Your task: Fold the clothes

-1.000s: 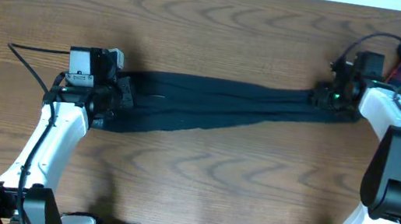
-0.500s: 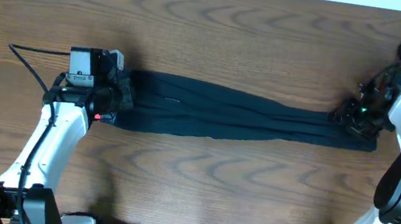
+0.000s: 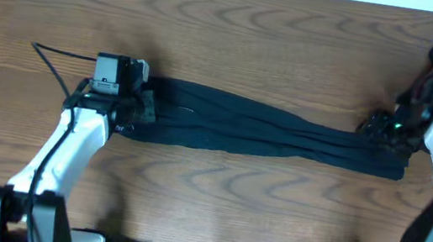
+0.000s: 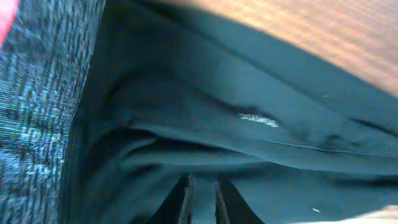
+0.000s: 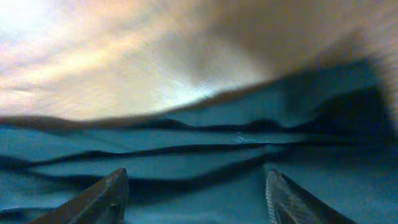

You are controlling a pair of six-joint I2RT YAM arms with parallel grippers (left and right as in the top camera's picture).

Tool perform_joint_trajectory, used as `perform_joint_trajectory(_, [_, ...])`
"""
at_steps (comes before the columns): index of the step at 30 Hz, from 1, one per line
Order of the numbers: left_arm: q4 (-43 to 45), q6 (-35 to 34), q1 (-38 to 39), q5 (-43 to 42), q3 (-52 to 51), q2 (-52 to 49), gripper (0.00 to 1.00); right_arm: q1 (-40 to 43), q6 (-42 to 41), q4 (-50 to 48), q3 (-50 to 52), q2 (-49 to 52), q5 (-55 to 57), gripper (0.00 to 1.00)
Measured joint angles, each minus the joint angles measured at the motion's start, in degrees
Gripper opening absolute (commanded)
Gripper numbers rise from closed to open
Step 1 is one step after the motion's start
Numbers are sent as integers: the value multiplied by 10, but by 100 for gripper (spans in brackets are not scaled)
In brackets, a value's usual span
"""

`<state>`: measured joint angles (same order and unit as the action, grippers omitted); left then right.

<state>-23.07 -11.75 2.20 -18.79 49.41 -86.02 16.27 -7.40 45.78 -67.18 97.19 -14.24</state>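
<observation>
Overhead, your black trousers point(image 3: 274, 136) lie stretched along the bench point(image 3: 236, 39) between both arms. Your left claw point(image 3: 140, 109) hovers nearly shut above the waistband point(image 4: 37, 124) end. The right claw point(image 5: 196, 177) stands spread above the cuffs point(image 3: 388, 166), gripping nothing. If you grip and pull leftward now, the loose legs could bunch or drag askew, spoiling the fold.

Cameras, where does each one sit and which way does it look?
Overhead: above the table, looking straight down at the black trousers; both white arms show, left end effector and right end effector at opposite ends.
Left wrist: on the left arm, looking along its nearly shut fingers at the grey waistband.
Right wrist: on the right arm, looking past its wide-open fingers at trouser folds.
Shared: all three show the trousers.
</observation>
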Motion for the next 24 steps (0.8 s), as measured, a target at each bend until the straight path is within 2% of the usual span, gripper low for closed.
perform_joint_trajectory(5, [2, -10, 0, 35, 0, -69, 14, 0, 9, 2, -1, -84, 2, 75])
perform_joint_trajectory(14, [5, -18, 0, 124, 0, -102, 15, 3, 17, 46, 0, -93, 23, 75])
perform_joint_trajectory(18, [6, -20, -5, 177, 0, -102, 15, 15, -2, 66, 0, -93, 65, 86])
perform_joint_trajectory(19, [6, -22, -8, 187, 0, -102, 14, 20, -5, 71, 0, -93, 72, 86])
perform_joint_trajectory(20, [7, -24, -12, 197, 0, -102, 14, 26, -9, 76, 0, -93, 80, 91])
perform_joint_trajectory(22, [9, -31, -19, 210, 0, -102, 14, 38, -12, 86, 0, -93, 90, 94])
perform_joint_trajectory(24, [9, -37, -26, 220, 0, -102, 14, 47, -14, 94, 0, -93, 98, 91])
